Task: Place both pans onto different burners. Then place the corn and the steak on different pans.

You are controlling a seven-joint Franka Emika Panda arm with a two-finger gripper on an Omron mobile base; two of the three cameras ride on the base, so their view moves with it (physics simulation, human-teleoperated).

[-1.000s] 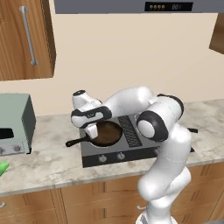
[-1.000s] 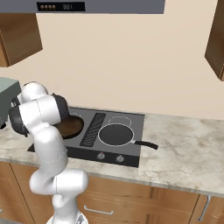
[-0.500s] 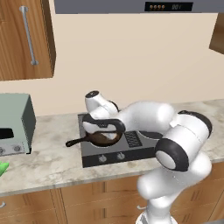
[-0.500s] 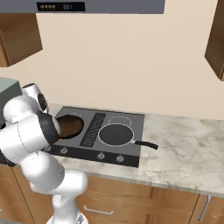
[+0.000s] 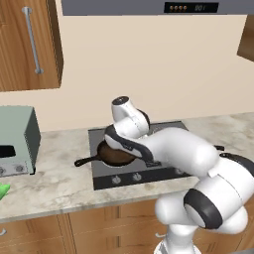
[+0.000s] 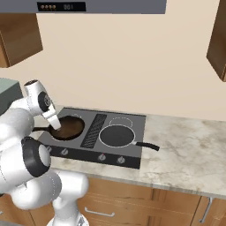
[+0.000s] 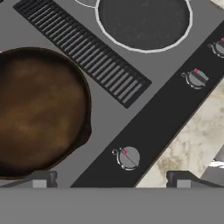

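The rusty brown skillet (image 7: 39,109) sits on the front left burner of the dark cooktop (image 6: 132,152), its handle (image 5: 83,161) pointing left. The flat grey pan (image 6: 117,135) rests on the large right burner, long handle (image 6: 148,146) toward the right. My gripper (image 7: 111,181) hovers above the cooktop's front edge, just right of the skillet, open and empty; in the right base view the gripper (image 6: 54,125) hangs over the skillet's left rim. A green end of the corn (image 5: 2,191) pokes in at the counter's far left. The steak is out of view.
A grey toaster oven (image 5: 17,141) stands on the counter left of the cooktop. The ribbed grille (image 7: 83,52) divides the two pans. Control knobs (image 7: 128,157) line the cooktop's front. A smaller outlined burner (image 6: 120,120) lies behind the grey pan. Marble counter (image 6: 185,145) extends right.
My hand has swung from the skillet's handle side to the right, above the skillet, and the elbow has dropped toward the camera. Jaws stayed open. Both pans kept their places.
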